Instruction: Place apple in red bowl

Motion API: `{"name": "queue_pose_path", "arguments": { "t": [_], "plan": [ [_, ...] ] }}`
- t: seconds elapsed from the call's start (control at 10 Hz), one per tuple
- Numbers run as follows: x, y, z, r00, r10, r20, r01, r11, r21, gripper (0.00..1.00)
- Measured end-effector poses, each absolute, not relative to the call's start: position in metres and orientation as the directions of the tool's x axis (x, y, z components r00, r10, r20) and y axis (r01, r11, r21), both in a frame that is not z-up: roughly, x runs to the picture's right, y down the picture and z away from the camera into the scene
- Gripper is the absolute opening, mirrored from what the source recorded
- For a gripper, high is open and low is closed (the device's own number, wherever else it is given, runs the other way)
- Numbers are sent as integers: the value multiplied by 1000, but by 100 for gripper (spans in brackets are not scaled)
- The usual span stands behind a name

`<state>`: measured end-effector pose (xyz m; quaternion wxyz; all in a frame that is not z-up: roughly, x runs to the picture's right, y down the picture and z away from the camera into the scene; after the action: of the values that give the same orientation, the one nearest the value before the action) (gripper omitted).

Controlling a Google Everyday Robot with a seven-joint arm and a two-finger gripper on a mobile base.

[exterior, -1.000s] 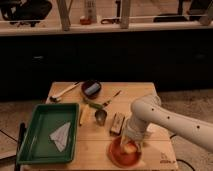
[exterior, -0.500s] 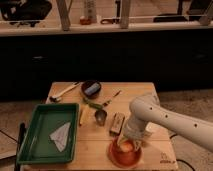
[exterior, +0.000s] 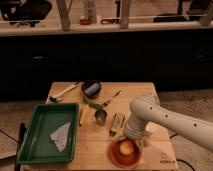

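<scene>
the white arm [exterior: 170, 119] enters from the right edge, runs leftward and slightly up across the table's right side, then bends sharply at a rounded joint and drops almost straight down. its wrist ends over the near right part of the wooden table [exterior: 95, 146], with the gripper [exterior: 131, 138] pointing downward just above the red bowl [exterior: 114, 156]. the wrist housing hides the tool's end, so i cannot tell whether it is spread wide or closed, nor whether it touches anything.

the apple [exterior: 127, 147] lies inside the red bowl, near its middle and directly beneath the gripper. the bowl sits close to the table's front edge, right of centre.

a green tray [exterior: 35, 150] fills the table's left side, and a piece of white paper [exterior: 61, 135] lies in it. at the far side of the table stands a small dark bowl [exterior: 91, 89] with bluish-grey contents, with a white-handled utensil [exterior: 64, 92] to its left. a small metal cup [exterior: 100, 117] stands near the table's centre, and a pale rectangular block [exterior: 117, 123] lies just beside the arm's lower section, between the cup and the wrist.
</scene>
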<state>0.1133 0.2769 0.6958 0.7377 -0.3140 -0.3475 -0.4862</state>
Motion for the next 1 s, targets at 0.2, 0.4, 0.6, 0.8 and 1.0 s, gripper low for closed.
{"name": "queue_pose_path", "arguments": {
  "t": [0.2, 0.4, 0.6, 0.8, 1.0],
  "plan": [
    [115, 276, 695, 289, -499, 817, 935, 332, -128, 80],
    [117, 274, 695, 294, -499, 815, 933, 334, -133, 80],
    [119, 272, 694, 300, -498, 814, 931, 337, -137, 80],
    [121, 269, 694, 301, -498, 813, 931, 337, -139, 80],
    [122, 268, 695, 303, -498, 813, 931, 337, -140, 80]
  ]
}}
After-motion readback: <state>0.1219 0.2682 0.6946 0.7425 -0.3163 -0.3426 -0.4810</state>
